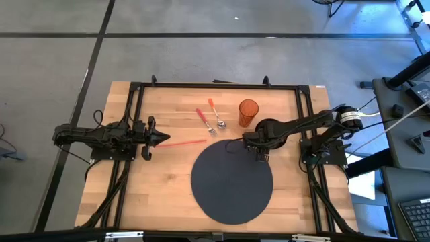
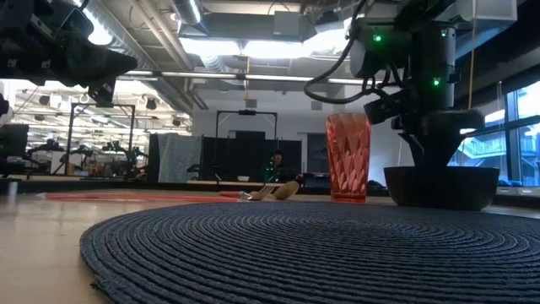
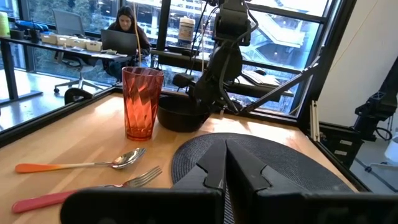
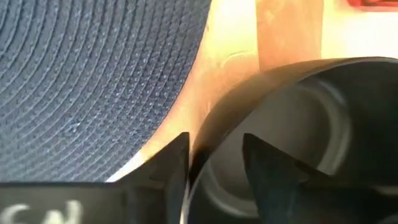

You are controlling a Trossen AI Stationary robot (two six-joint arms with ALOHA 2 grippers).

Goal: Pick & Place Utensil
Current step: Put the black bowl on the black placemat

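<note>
A: Where is the left arm?

B: In the high view it lies stretched level across the left middle of the frame, its left end effector [image 1: 158, 138] pointing toward the centre. Its fingers [image 3: 249, 177] are pressed together.

A: And the right arm?

B: It reaches in from the right edge, bent at the elbow. The right end effector [image 1: 259, 142] sits just right of centre, its fingers [image 4: 168, 165] closing on a dark rim between them.
</note>
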